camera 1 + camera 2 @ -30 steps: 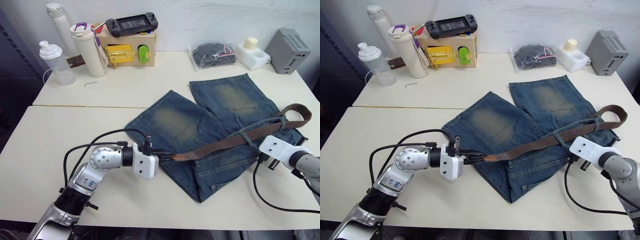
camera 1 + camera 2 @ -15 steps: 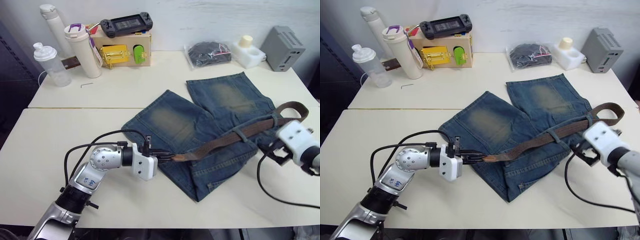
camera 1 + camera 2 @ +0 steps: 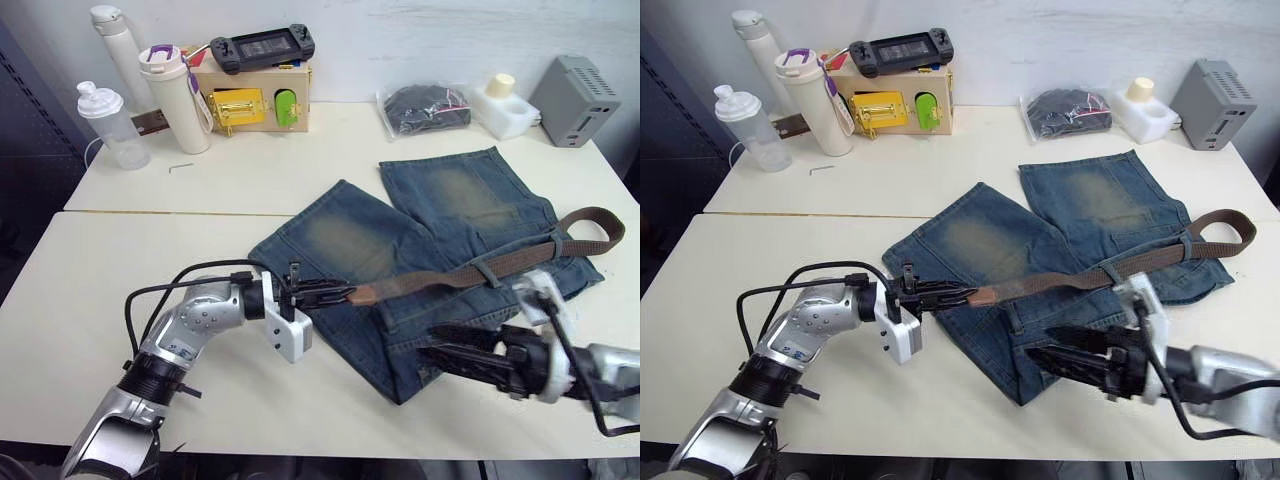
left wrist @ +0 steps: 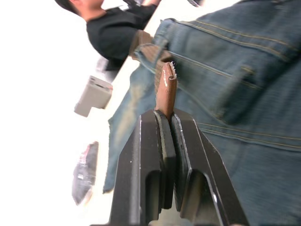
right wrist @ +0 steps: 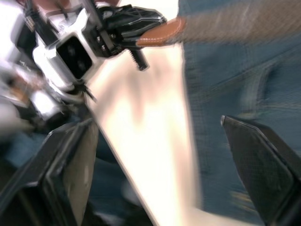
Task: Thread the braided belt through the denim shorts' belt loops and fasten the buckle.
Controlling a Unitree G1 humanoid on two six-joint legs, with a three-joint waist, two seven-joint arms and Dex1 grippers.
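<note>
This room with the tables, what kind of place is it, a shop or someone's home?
Probably a robot test lab, not a shop or home: plain tables carry unrelated practice items, such as denim shorts with a braided belt, and a latch box.

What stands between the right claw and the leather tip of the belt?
Nothing visible does. The right claw is open over the denim shorts, pointing toward the leather tip, which the left claw holds shut; only flat denim lies between them.

The shorts (image 3: 440, 240) are faded blue denim with yellowish worn patches and tan stitching. The belt (image 3: 470, 274) is dark-brown braid with a smooth tan-brown tip. Both grippers' fingers (image 4: 164, 155) are black.
</note>
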